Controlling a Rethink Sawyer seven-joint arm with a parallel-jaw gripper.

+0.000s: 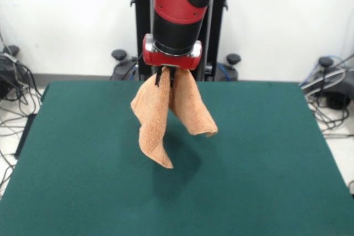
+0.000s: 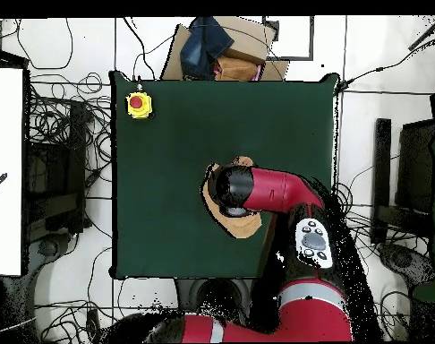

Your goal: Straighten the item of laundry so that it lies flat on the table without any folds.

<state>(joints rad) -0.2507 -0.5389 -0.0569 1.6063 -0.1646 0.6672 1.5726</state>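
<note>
The peach-orange towel hangs in the air from my gripper, which is shut on its upper edge. It droops in two folded lobes, the longer one ending in a point toward the front left, and does not touch the green table. Its shadow falls on the table below. In the overhead view the arm covers most of the towel; only its edges stick out around the wrist, over the middle of the table. The gripper itself is hidden there.
A yellow box with a red button sits at a far corner of the table in the overhead view. Cardboard boxes stand beyond the far edge. Cables lie on the floor around the table.
</note>
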